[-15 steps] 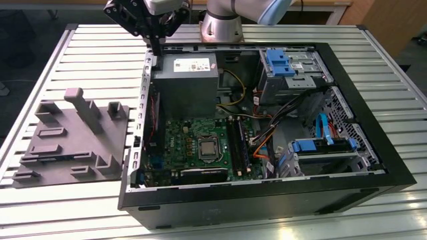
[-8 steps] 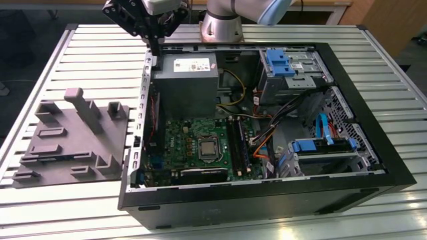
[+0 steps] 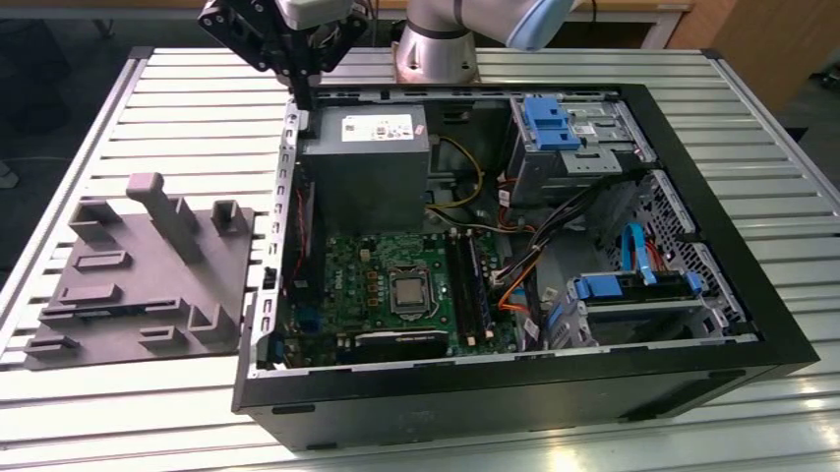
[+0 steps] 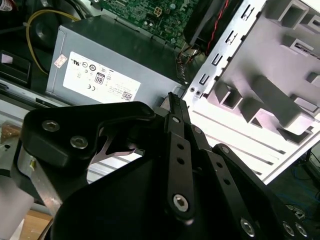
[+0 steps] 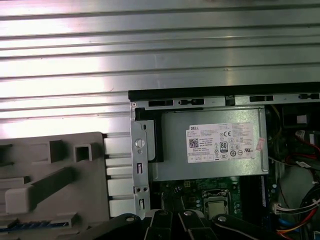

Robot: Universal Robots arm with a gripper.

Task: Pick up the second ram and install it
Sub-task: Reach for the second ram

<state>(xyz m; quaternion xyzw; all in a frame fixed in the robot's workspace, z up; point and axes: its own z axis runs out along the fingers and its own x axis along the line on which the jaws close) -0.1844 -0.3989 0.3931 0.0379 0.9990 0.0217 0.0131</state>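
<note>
My gripper hangs above the back left corner of the open computer case, over the case wall beside the grey power-supply box. Its black fingers meet at a point and look shut with nothing between them. In the first wrist view a thin blue-green strip lies in a slot of the grey holder block; it appears to be the second ram, largely out of frame. The gripper is well away from it, higher and toward the case.
The grey holder block with raised posts sits on the slatted table at the exterior view's left of the case. Inside the case are the green motherboard, its long black slots, orange and yellow cables and blue drive brackets.
</note>
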